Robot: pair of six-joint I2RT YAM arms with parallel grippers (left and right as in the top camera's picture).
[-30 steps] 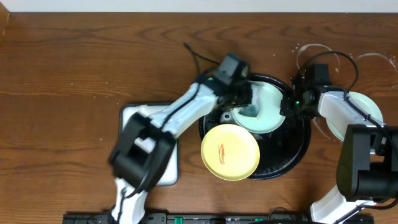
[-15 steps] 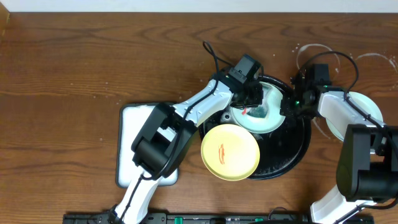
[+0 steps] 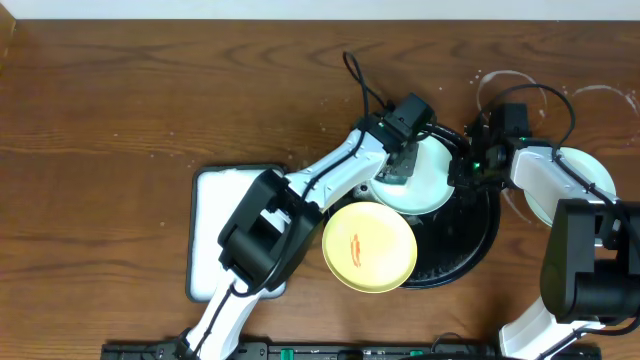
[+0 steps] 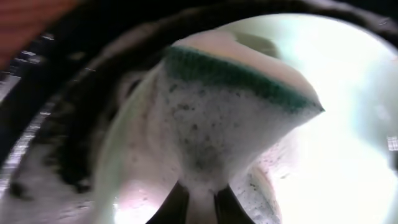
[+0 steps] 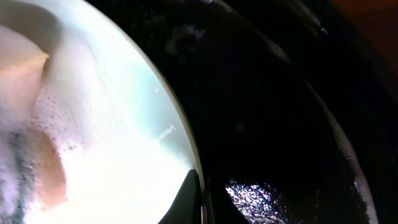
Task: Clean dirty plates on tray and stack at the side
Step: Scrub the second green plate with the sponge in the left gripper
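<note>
A pale mint-green plate (image 3: 428, 185) lies in the back of the black tray (image 3: 470, 250). My left gripper (image 3: 403, 160) is shut on a sudsy green-topped sponge (image 4: 230, 112) and presses it on this plate's left part (image 4: 354, 93). My right gripper (image 3: 463, 172) is shut on the plate's right rim (image 5: 186, 143), one finger (image 5: 186, 199) above it and one below. A pale yellow plate (image 3: 370, 245) with a red-orange smear lies on the tray's front left. A second mint plate (image 3: 590, 170) sits on the table at the right, partly under my right arm.
A white rectangular tray (image 3: 212, 195) stands left of the black tray, partly under my left arm. Faint white water rings (image 3: 510, 85) mark the wood at the back right. The black tray's wet floor (image 5: 280, 124) shows suds.
My left gripper has swept the sponge to the right and back across the mint plate. A red mark seen on it half a second ago no longer shows. The right arm has not moved.
</note>
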